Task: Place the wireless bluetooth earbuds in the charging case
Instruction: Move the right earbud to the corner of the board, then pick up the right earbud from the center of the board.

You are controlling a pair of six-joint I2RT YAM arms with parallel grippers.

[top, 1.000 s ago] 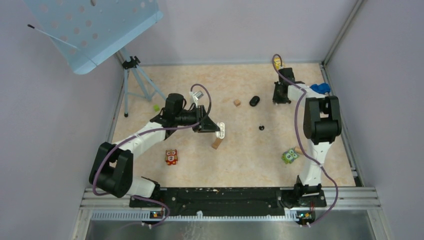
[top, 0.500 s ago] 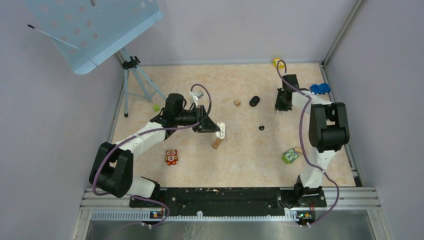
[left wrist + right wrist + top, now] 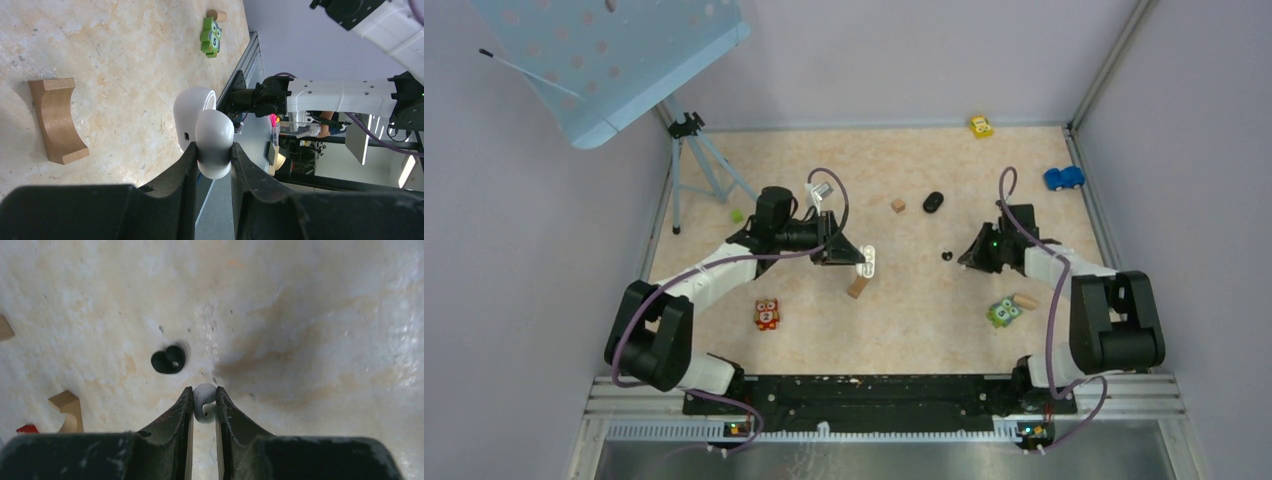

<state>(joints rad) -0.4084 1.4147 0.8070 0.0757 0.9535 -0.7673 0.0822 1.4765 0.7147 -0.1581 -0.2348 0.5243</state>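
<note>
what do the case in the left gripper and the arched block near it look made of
Charging case: likely plastic, smooth satin white shell with soft highlights, no grain. Arched block: likely unfinished wood, matte tan, darker along its cut faces.

On the bench [image 3: 904, 340], a yellow toy car [image 3: 977, 126] sat at 1 o'clock by the far edge and a blue toy car [image 3: 1063, 178] at 2 o'clock. Near the centre, a small wooden cube [image 3: 898, 205] lay at 12 o'clock and an arched wooden block [image 3: 858, 287] at 7 o'clock. A red owl block [image 3: 767, 314] stood at 8 o'clock, and a green owl block [image 3: 1004, 311] at 4 o'clock with a wooden cylinder [image 3: 1026, 299] just beside it.
</note>
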